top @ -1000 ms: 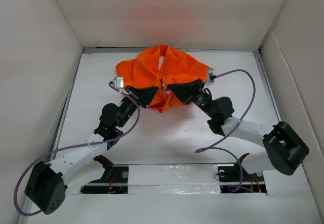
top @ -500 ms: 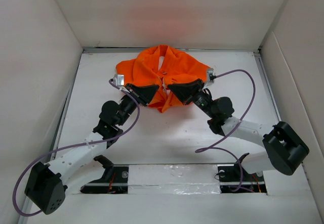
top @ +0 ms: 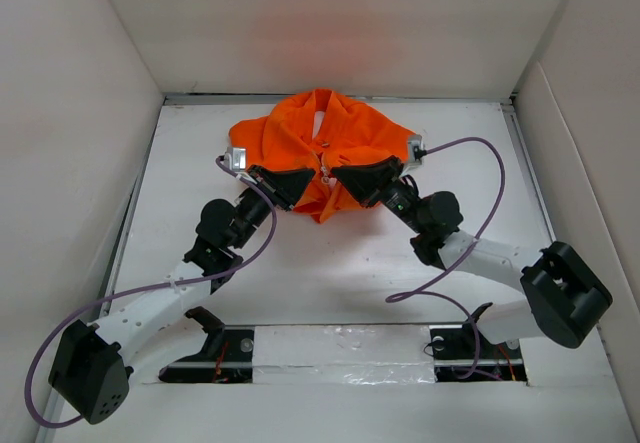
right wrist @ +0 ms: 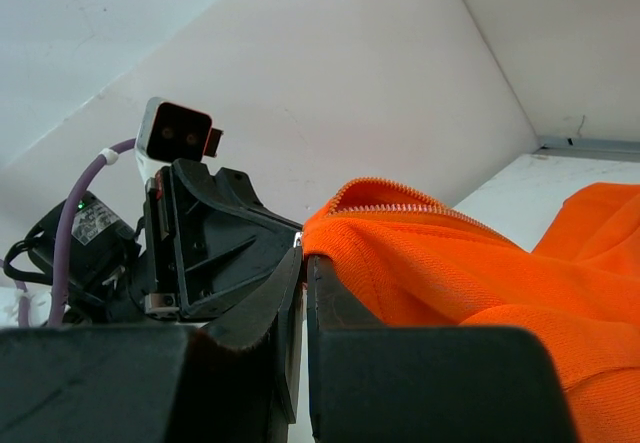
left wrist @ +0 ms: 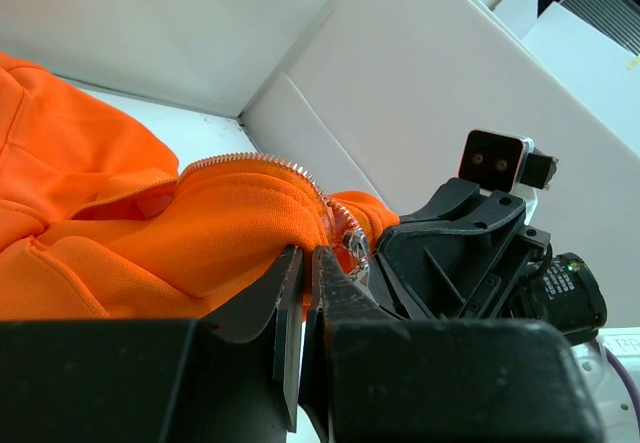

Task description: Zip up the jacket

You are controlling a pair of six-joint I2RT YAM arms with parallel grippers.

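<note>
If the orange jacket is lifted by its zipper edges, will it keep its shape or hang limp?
Probably limp: the jacket lies bunched in soft folds, so it would likely sag between the left gripper and right gripper. It seems light, since fingertip pinches hold its edge. The zipper teeth may stiffen that edge.

The bright orange jacket (top: 295, 138) is lying crumpled at the frame's upper centre, its silvery zipper (left wrist: 262, 160) showing along one edge.

jacket (top: 345, 138): far centre of table (top: 330, 273) | left pincer (top: 307, 185): at its near-left edge | right pincer (top: 337, 174): near-right edge
</note>
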